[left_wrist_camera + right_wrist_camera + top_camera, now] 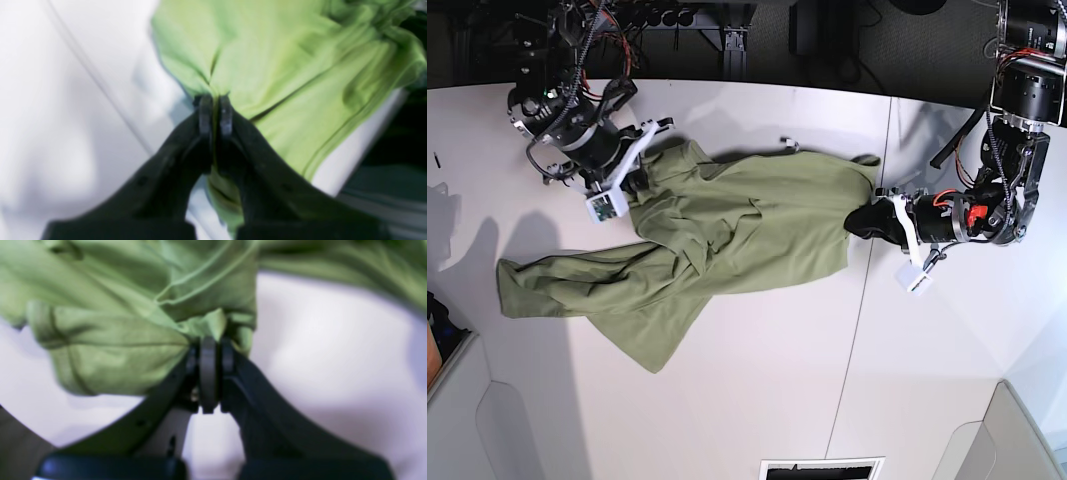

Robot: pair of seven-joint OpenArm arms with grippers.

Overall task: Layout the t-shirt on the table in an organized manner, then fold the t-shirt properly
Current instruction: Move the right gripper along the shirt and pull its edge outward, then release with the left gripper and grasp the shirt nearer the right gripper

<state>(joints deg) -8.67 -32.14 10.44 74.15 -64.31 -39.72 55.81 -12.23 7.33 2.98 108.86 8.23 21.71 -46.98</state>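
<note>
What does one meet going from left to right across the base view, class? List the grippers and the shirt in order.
right gripper → t-shirt → left gripper

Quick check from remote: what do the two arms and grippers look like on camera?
Both arms are black with exposed cables, red and orange among them. The left gripper and right gripper have matte black curved fingers ending in round dark pads. White brackets sit near each wrist.
</note>
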